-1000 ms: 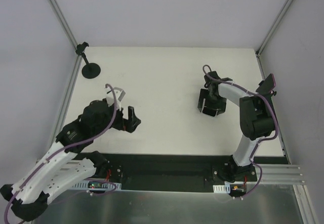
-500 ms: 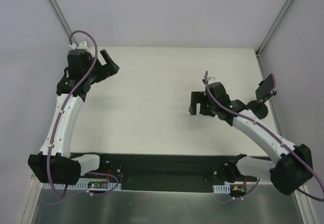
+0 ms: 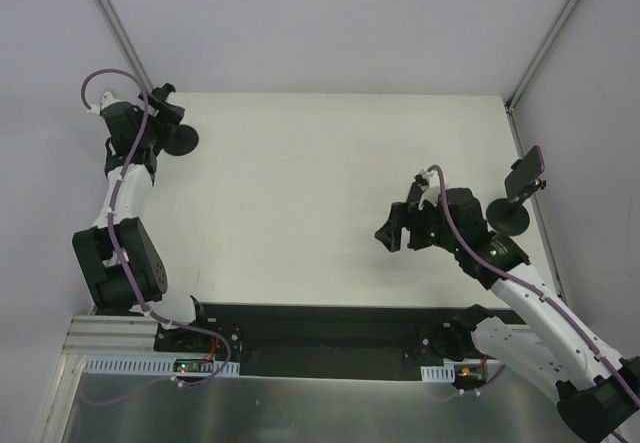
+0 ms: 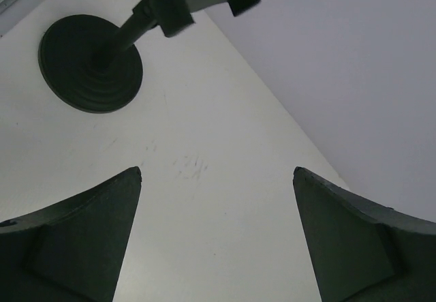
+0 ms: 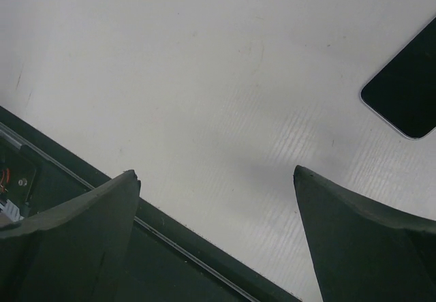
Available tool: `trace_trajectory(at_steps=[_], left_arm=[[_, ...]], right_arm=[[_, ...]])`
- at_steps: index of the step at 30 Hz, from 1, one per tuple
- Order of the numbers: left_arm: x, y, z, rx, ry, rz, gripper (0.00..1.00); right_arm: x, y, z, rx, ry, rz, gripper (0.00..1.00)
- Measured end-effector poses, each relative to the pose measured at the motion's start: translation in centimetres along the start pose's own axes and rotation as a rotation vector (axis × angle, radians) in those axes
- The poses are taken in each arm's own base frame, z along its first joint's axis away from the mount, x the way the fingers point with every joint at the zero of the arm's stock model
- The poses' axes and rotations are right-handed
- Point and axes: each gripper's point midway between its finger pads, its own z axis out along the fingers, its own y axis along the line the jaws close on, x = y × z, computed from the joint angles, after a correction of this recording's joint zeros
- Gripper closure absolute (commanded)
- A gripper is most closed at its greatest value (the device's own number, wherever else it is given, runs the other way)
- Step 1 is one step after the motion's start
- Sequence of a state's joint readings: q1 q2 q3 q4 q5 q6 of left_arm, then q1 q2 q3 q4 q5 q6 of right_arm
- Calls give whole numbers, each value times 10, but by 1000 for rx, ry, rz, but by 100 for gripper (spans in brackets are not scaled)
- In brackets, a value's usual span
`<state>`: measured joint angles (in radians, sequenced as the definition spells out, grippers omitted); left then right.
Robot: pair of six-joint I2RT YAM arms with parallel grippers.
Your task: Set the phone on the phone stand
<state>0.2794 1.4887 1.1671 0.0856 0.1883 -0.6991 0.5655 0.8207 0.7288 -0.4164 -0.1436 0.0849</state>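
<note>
Bare table [image 3: 300,193] mid-span, spare stand [image 3: 181,141] close before left claw [image 4: 216,172] — mounted phone [image 3: 525,171] blocking right edge

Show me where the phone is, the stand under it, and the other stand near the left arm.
phone [image 3: 527,172]: top view, middle of its dark screen.
stand under the phone [image 3: 513,218]: top view, on its round base.
other stand [image 4: 90,65]: left wrist view, on its round disc base.
</note>
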Motion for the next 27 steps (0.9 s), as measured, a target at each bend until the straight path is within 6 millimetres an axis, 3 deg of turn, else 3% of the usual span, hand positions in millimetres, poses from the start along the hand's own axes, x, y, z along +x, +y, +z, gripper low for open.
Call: trace_trajectory(at_steps=[6,10,14,20,24,27], left_arm=[[-19,44,30,33,-100,-184,18],[-34,55,55,137,-140,-288,20],[-34,68,81,191,-131,-375,26],[-52,55,105,310,-136,-426,27],[-69,36,108,394,-150,-422,24],[-77,26,107,435,-156,-416,30]], right_arm=[[0,0,-11,-7,-18,-35,4],[4,-2,-11,1,-3,-38,4],[6,-4,-9,10,12,-36,4],[8,-8,-5,33,27,-33,4],[9,-10,-3,41,34,-30,4],[11,-10,-2,44,41,-27,4]])
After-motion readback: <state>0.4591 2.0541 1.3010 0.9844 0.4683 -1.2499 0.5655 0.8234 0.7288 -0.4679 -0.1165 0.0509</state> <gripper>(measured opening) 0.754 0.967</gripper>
